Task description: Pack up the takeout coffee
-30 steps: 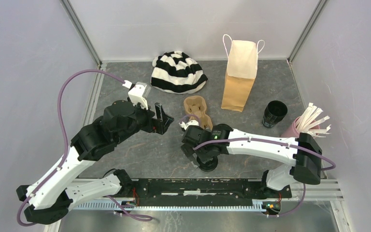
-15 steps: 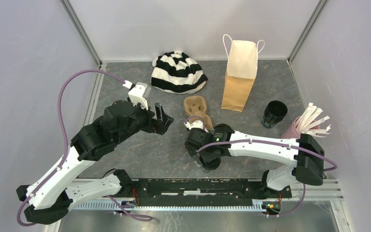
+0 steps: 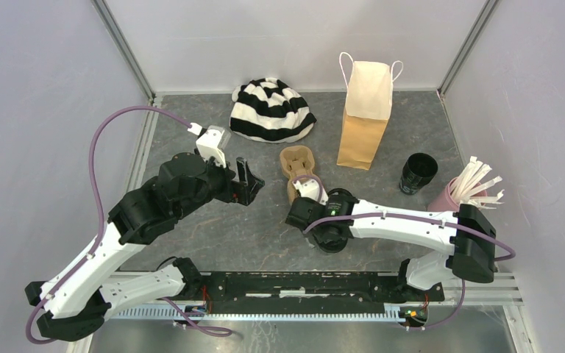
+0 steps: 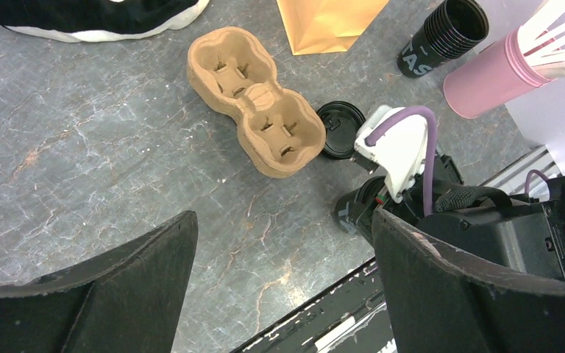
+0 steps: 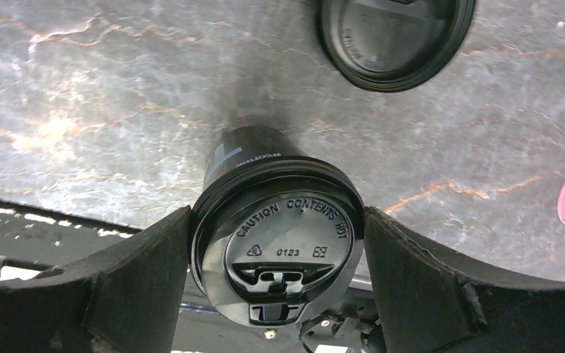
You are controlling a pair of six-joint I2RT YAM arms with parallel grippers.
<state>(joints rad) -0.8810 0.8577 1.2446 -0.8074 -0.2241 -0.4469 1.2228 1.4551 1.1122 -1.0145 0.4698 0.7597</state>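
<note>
Black lidded coffee cup [image 5: 283, 246], upright, clamped at its lid by the right gripper [image 5: 277, 220], lower centre of frame; cardboard carrier [image 3: 299, 170] just above-left; the left gripper [image 4: 283, 220], jaws spread and empty, farther off.

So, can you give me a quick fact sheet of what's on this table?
Right tool: closed on lidded black cup
Left tool: open, empty
Second cup: lidless, beside pink cup
Carrier: both slots empty
Loose lid: on table beside carrier
Paper bag: upright, at back
</note>
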